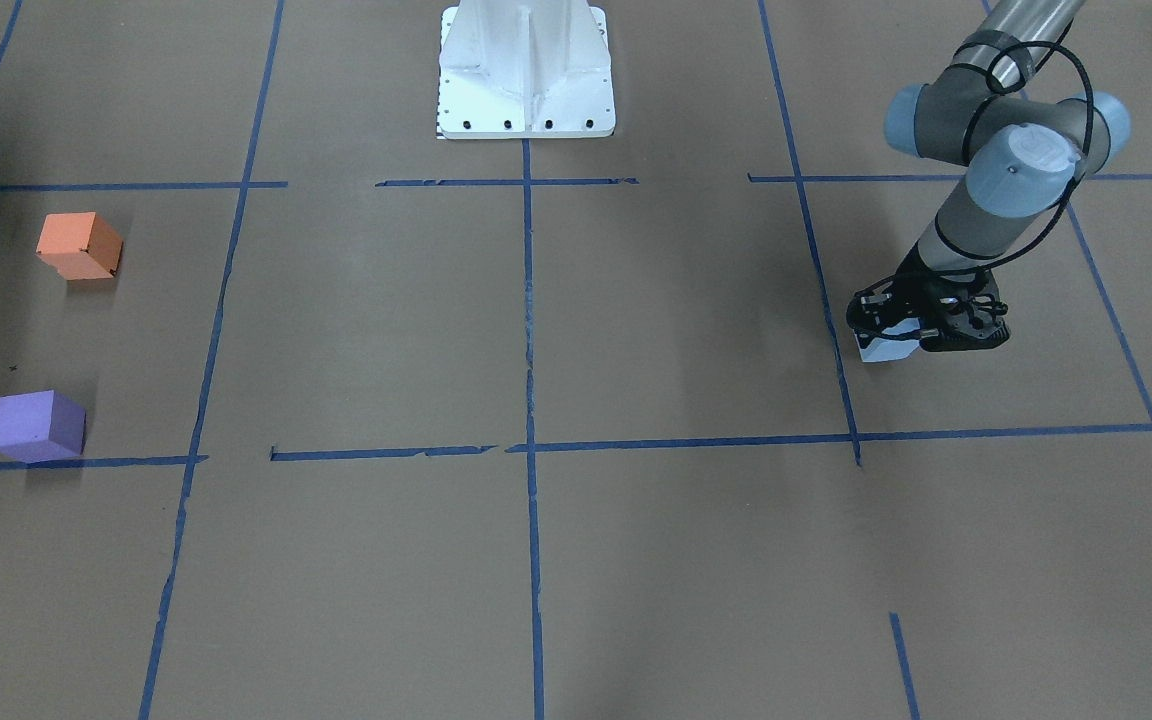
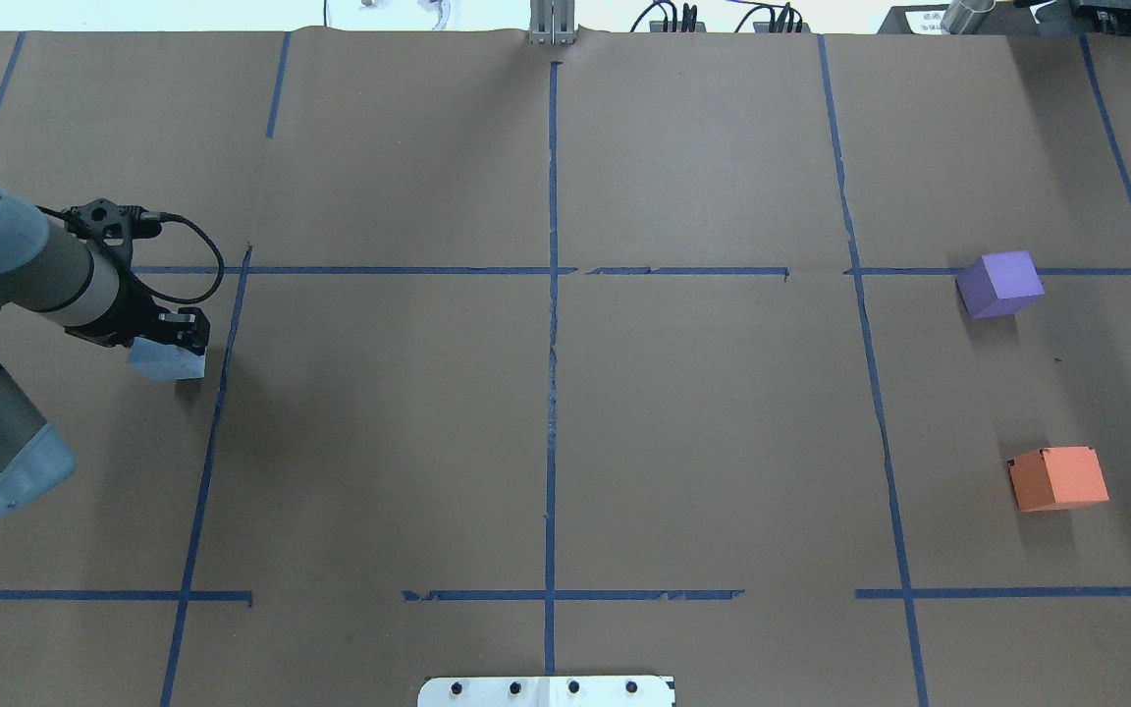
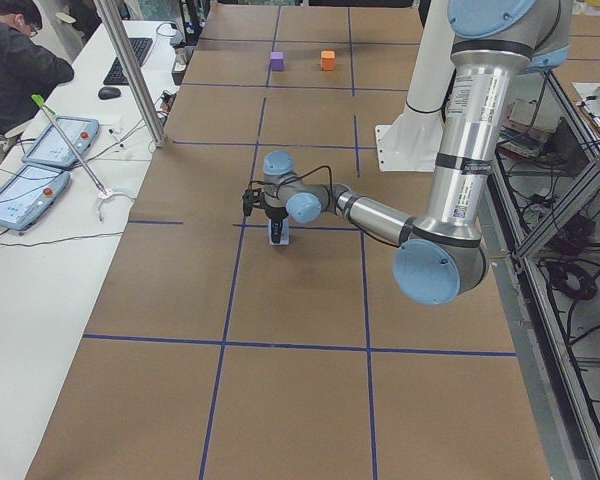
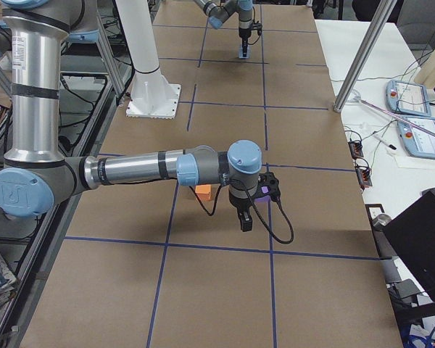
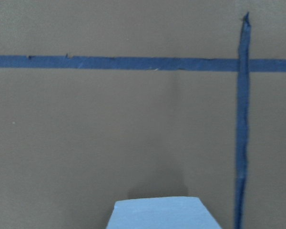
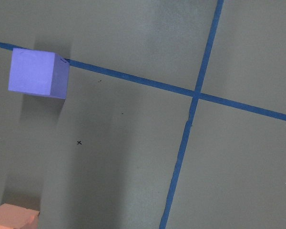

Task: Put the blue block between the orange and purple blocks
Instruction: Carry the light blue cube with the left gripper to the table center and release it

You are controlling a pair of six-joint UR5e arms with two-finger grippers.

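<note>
The pale blue block (image 1: 884, 346) is at the table's left side, near a blue tape line; it also shows in the overhead view (image 2: 166, 360) and at the bottom of the left wrist view (image 5: 159, 214). My left gripper (image 1: 911, 326) is down over it and looks shut on it, at or just above the table. The orange block (image 2: 1058, 478) and the purple block (image 2: 1000, 283) stand apart at the far right, with a bare gap between them. My right gripper (image 4: 245, 221) hangs above those two blocks; it shows only in the exterior right view, so I cannot tell its state.
The white robot base (image 1: 526, 70) stands at the table's middle edge. Blue tape lines (image 2: 551, 344) cross the brown paper. An operator's side table with tablets (image 3: 40, 165) runs along the far side.
</note>
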